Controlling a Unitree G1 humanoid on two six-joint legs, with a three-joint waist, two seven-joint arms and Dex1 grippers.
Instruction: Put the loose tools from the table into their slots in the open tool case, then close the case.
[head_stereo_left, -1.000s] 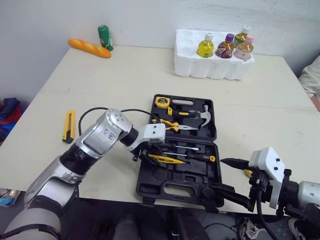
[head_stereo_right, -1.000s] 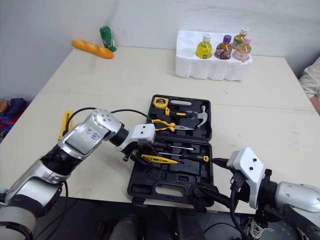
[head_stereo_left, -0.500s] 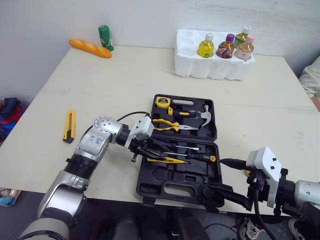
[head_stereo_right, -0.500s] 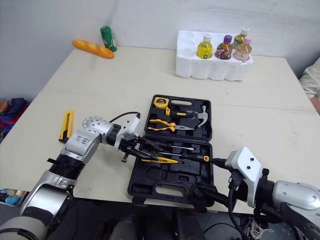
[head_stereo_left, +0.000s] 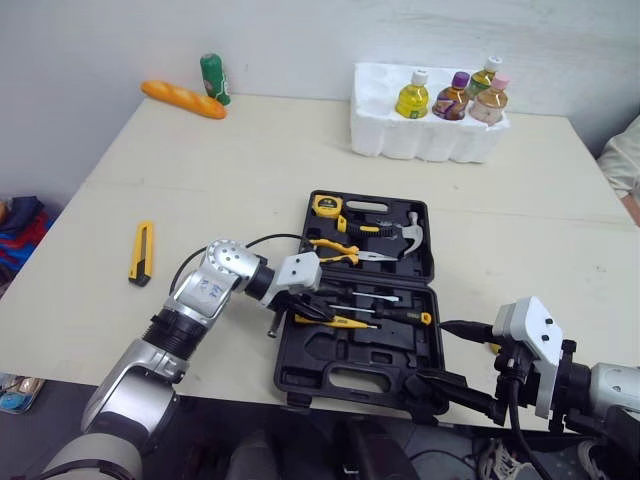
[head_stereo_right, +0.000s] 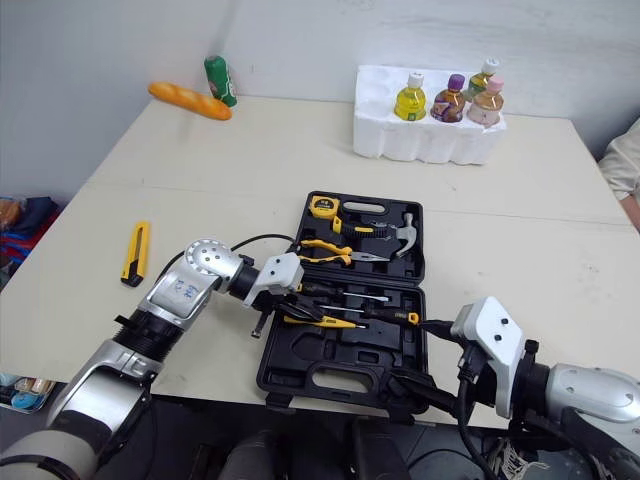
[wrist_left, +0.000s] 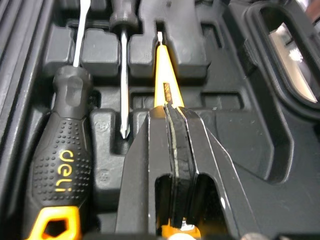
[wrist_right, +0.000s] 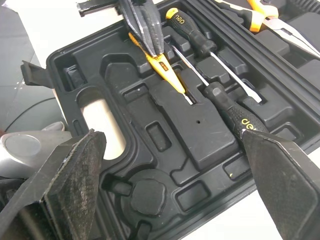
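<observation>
1. My left fingers are closed on the yellow tester in the open tool case; the utility knife lies loose on the desk, well apart.
2. Left wrist: I should press it flat along its slot, then release.
3. Right wrist: my right fingers gape empty.
4. A second ago my left arm stood higher; the tester hardly moved.

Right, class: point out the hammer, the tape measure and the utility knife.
hammer (head_stereo_left: 380, 228), left eye view, handle
tape measure (head_stereo_left: 323, 204), left eye view, yellow casing
utility knife (head_stereo_left: 141, 252), left eye view, middle of body
</observation>
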